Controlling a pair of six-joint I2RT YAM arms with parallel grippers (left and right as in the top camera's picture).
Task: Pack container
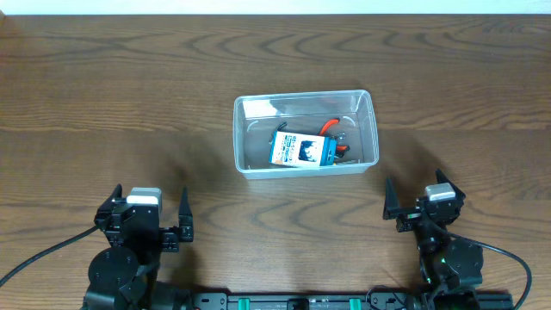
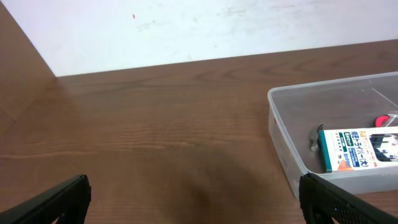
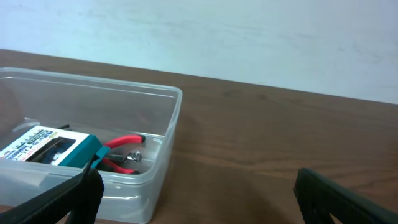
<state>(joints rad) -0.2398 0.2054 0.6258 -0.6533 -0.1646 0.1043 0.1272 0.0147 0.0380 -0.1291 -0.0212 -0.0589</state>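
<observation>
The container (image 1: 256, 148) is seen standing upright on the wooden counter (image 1: 103, 86), slightly right of the middle in the overhead view, with its long sides running left to right. It is left uncovered. Inside it, a blue-and-white box (image 1: 300, 151) is laid flat near the middle, by the near wall, and red-handled pliers (image 1: 331, 129) are lodged partly under and behind that box, near the right end wall. A dark object at the box's left end is too hidden to be identified.

The left tool (image 1: 150, 193) is held near the counter's near edge, well apart from the container and to its left. Its fingers are spread wide and nothing is held between them. In the left wrist view the left tool (image 2: 199, 202) is shown with only bare counter between its fingers, while the container (image 2: 280, 134) and the box (image 2: 360, 149) appear to the right.

The right tool (image 1: 415, 194) is likewise held near the near edge, to the right of the container and apart from it, spread wide and gripping nothing. In the right wrist view the right tool (image 3: 199, 199) is shown the same way, with the container (image 3: 168, 134), box (image 3: 46, 146) and pliers (image 3: 124, 142) on the left.
</observation>
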